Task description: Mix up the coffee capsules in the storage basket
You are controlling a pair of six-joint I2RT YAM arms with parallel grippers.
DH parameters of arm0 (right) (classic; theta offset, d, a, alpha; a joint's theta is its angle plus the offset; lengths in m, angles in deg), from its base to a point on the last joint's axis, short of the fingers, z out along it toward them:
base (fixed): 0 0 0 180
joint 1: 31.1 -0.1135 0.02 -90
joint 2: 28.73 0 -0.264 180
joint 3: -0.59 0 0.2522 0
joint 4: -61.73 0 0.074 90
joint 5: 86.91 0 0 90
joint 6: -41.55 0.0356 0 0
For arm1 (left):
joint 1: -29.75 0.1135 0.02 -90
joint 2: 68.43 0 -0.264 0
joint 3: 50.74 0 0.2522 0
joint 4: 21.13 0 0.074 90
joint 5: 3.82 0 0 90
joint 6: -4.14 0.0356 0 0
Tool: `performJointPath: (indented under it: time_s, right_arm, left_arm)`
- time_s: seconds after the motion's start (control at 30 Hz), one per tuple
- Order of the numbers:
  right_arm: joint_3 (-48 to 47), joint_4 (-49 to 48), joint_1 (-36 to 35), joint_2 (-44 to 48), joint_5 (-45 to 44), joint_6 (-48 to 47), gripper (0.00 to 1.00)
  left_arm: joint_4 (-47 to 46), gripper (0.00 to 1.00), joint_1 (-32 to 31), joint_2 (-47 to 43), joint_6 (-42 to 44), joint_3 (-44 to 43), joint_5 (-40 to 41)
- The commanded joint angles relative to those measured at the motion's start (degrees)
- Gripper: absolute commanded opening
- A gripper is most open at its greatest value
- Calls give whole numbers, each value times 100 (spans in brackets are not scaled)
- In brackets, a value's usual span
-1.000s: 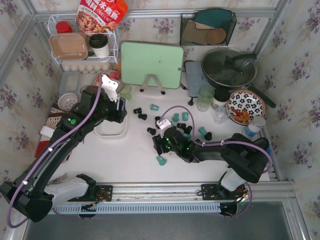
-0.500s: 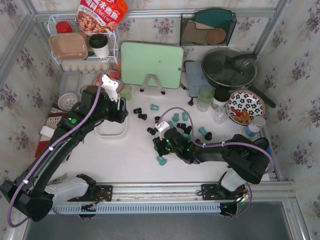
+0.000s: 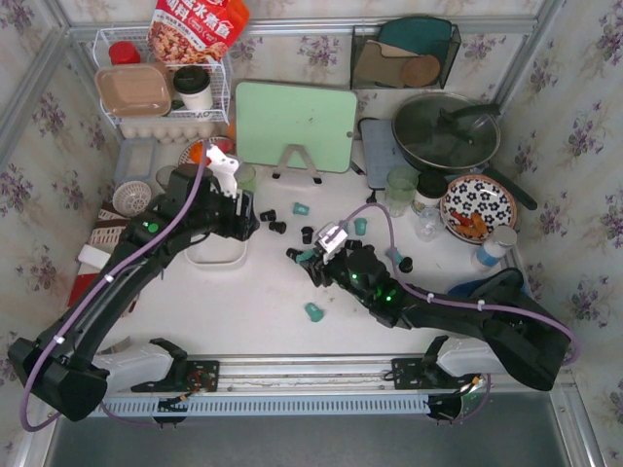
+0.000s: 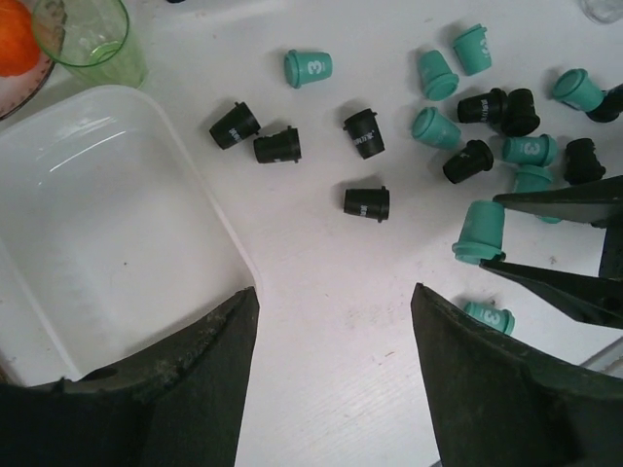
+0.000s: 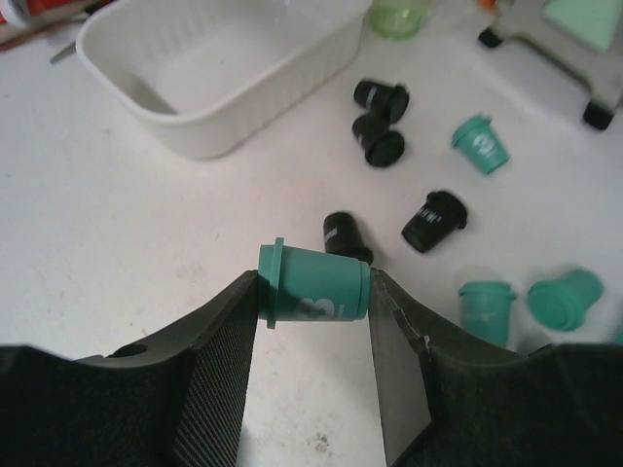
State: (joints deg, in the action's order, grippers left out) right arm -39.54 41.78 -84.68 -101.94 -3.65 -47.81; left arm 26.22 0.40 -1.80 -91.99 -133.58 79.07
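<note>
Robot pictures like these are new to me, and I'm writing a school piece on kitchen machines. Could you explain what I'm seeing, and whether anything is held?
Two black robot arms are bolted at the near edge of a white table. One picture looks down from above. The other two come from a camera on each wrist, so each hand shows at the bottom of its own picture. Loose teal and black coffee capsules lie on the table beside a white storage basket, which has none in it. The right hand grips one teal capsule, lying sideways between its fingers. The left hand is open and holds nothing, near the basket's corner.
</note>
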Motion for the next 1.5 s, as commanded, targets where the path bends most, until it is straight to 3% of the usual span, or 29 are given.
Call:
performJointPath:
  time_s: [0.0,0.2,0.57,0.7,0.93,1.47]
  right_arm:
    - [343,-1206,-11,282,-99,-715,48]
    - [1240,-3892,-12,347,11,-1820,42]
    - [2288,-7043,-11,-741,818,-2733,43]
    - [2215,-7089,-308,-996,834,-3295,48]
    - [2062,-7088,-565,-1062,614,-3813,47]
    - [1532,-7088,-687,-904,705,-3772,45]
  left_arm:
    - [-120,65,-1,55,-77,-18,-401]
    - [-126,61,-1,272,-146,-115,-1201]
    - [-619,58,-25,570,-527,-8,-2518]
    - [-897,57,-111,624,-727,140,-2662]
    - [-812,50,-513,965,-625,63,-2705]
    - [-1115,40,-1065,1081,-445,271,-2484]
